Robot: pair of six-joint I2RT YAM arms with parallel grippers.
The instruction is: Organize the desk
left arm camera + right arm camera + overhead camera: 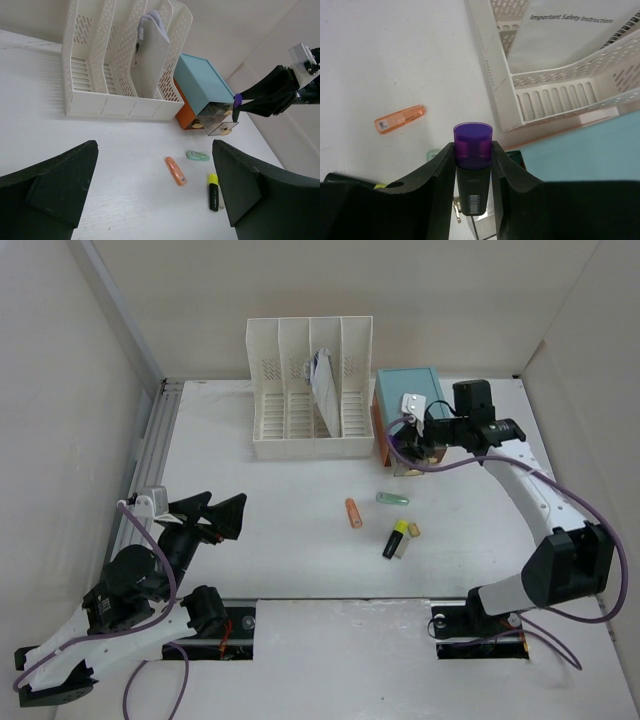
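Counter (290,560) tidying: centre purple-capped marker (472,145), clenched in right fingers (436,187), over right-of-frame open drawer (220,124); left fingers (55,185) released.

Flat white desk (280,550), lightly scuffed, grey rail along its left edge

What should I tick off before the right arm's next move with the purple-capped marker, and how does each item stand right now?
1. Right claw clamped on the purple-capped marker: ok.
2. Clear drawer of the teal drawer box pulled out: ok.
3. Marker lined up directly over that drawer: cannot tell.
4. Left claw open, holding nothing, far from the box: ok.
5. Desk tidied: not ok. The orange pen, green item and yellow highlighter lie loose.
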